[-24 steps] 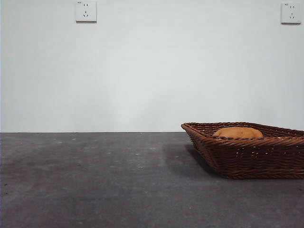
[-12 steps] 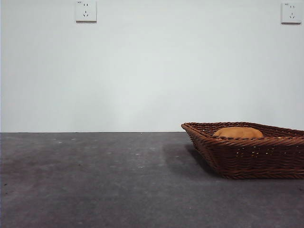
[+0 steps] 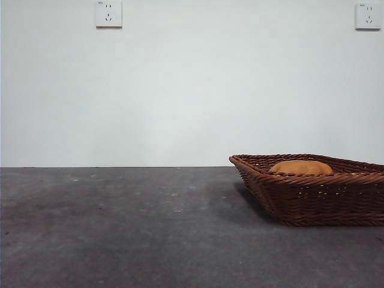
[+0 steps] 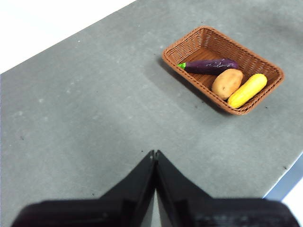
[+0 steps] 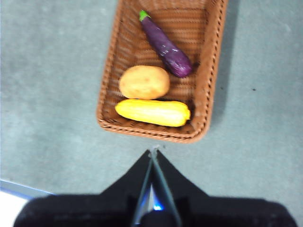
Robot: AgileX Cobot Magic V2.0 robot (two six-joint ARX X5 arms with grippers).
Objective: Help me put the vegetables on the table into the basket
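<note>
Three vegetables inside the basket (image 5: 161,71), none left on the dark grey surface (image 4: 94,109). Corn cob (image 5: 152,112) along one short end, just inside the rim; potato (image 5: 144,82) just beside it toward the middle; eggplant (image 5: 166,44) beyond the potato, lying at a slant, green stem end pointing to the far short wall. In the front view, only the rounded top of the potato (image 3: 300,167) showing above the braided rim, basket (image 3: 312,195) at the right side of the surface. Left gripper (image 4: 155,153) held high and well apart from the basket, jaws pressed together, nothing between them. Right gripper (image 5: 153,152) above the surface just outside the rim nearest the corn, jaws likewise closed and empty.
</note>
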